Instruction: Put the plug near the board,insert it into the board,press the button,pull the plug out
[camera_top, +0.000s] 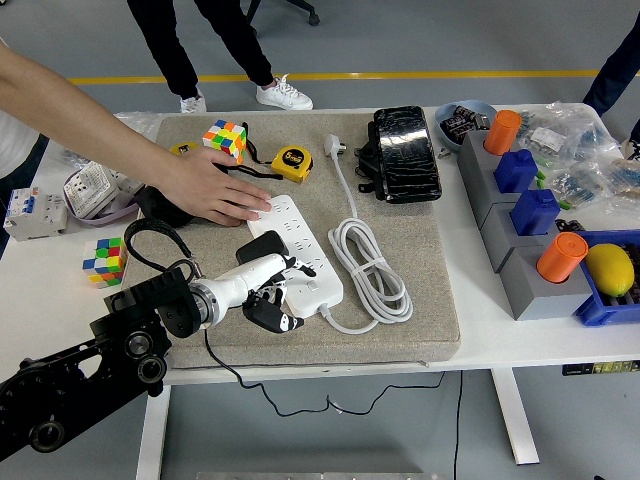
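The white power strip (303, 248) lies on the grey mat (420, 300), its white cord (370, 268) coiled to its right. My left hand (272, 296), white with black fingers, is at the strip's near left edge. Its fingers are curled near a black plug (258, 248) that sits just above the strip's left side. A black cable (213, 352) runs from under the hand over the table's near edge. A person's hand (213, 188) reaches in from the left and presses flat on the strip's far end. My right arm is out of view.
A Rubik's cube (226, 135) and a yellow tape measure (291, 162) lie behind the strip, and a black pouch (405, 152) at the back. A second cube (104, 259) and white sockets (92, 188) lie left. Grey blocks (515, 235) with orange and blue caps stand right.
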